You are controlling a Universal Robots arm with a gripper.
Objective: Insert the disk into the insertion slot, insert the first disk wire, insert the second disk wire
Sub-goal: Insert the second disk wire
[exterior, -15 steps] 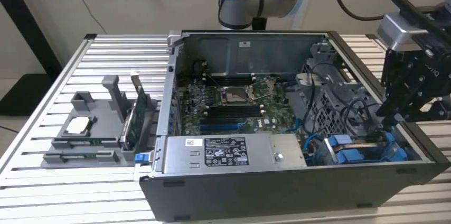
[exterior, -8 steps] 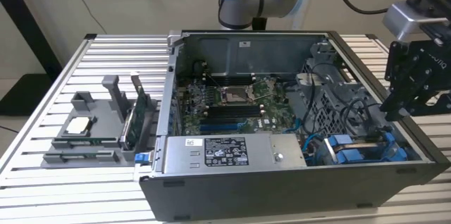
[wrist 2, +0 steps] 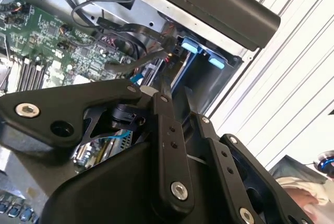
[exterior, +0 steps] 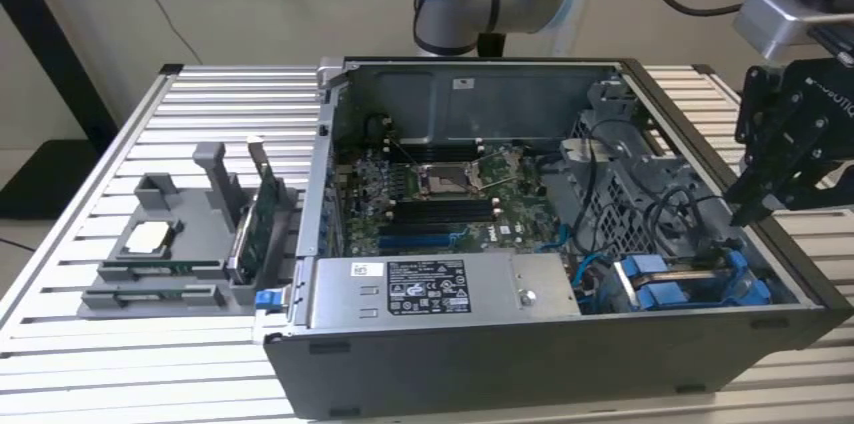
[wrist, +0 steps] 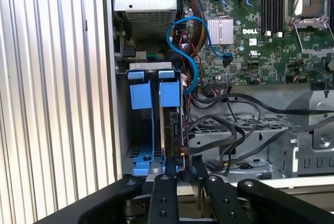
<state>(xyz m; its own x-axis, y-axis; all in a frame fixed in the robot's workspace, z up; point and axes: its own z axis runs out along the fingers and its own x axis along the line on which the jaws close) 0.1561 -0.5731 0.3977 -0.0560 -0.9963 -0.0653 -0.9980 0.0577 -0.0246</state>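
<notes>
Disk (wrist: pixel 175 130) sits edge-on in the slot (wrist: pixel 140 94), on the side nearer the motherboard (wrist: pixel 261 36), with blue rails alongside it. The hand (wrist: pixel 183 171) hangs right at the disk's end, fingers drawn in close with a small gap between the tips. Whether anything is pinched there, I cannot tell. Black wires (wrist: pixel 229 130) loop loose just beside the slot, and a blue wire (wrist: pixel 182 46) curls between the slot and the motherboard. In the exterior view the hand is over the open case (exterior: pixel 534 364) at that view's right, and the case stands on the slatted worktop (exterior: pixel 134 364).
</notes>
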